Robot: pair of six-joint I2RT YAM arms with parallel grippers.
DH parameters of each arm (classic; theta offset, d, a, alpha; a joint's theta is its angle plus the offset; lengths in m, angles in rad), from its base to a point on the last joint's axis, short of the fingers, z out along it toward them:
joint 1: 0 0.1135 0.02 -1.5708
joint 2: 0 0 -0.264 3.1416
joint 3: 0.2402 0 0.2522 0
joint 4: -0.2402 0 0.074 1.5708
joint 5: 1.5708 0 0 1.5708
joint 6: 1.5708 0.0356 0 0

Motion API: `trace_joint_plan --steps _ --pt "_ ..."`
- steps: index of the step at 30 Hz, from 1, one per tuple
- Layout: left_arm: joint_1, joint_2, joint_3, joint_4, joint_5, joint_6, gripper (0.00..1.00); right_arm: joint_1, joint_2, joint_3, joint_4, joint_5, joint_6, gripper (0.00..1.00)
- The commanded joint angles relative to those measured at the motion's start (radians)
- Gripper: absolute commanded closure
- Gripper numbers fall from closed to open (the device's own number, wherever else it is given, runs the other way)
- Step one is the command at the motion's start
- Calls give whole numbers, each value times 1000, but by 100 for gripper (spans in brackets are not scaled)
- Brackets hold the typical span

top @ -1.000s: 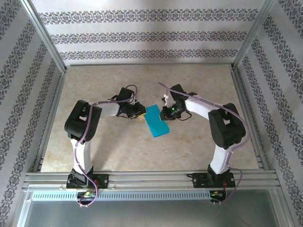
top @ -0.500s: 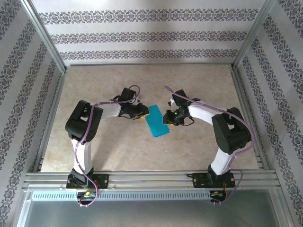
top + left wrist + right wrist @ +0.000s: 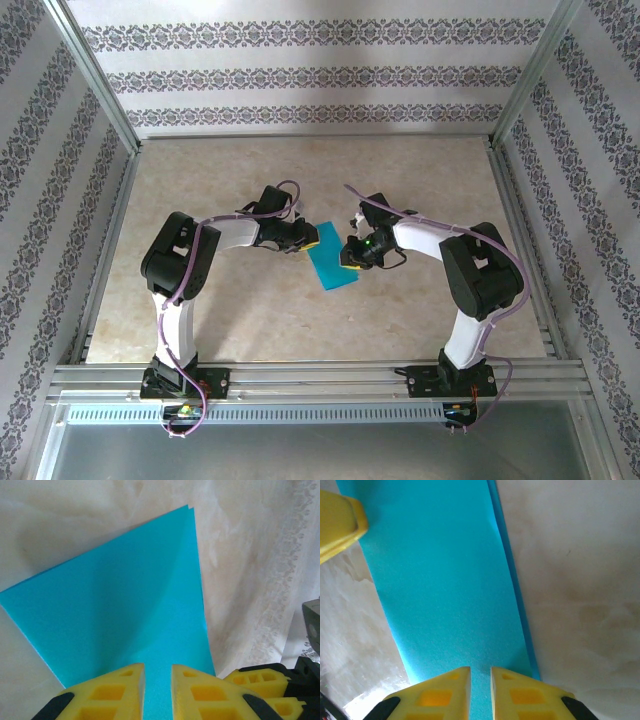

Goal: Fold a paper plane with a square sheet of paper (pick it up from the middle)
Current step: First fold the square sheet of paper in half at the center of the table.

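teal sheet of paper (image 3: 331, 263) folded once into a rectangle at mid tabletop (image 3: 250, 320), left gripper (image 3: 158, 690) and right gripper (image 3: 480, 692) each part open over an opposite edge; nose and wing folds not yet done.

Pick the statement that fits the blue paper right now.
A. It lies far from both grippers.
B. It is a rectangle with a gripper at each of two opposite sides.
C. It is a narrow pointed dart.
B: from above, the paper is a rectangle, with the left gripper at one side and the right gripper at the opposite side.
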Motion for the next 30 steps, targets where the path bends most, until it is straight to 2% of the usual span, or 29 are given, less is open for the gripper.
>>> trace_joint_plan --steps 1,12,17,30 --pt "-13 16 23 21 10 4 78 14 5 -27 -7 -21 12 81" --pt "-13 -19 7 28 10 -5 78 18 13 -60 -18 -9 27 82" --pt "-18 -38 -33 82 24 -40 78 20 13 -67 -28 8 34 83" --pt "-102 -127 -176 130 -8 -38 78 20 62 -65 -71 82 32 85"
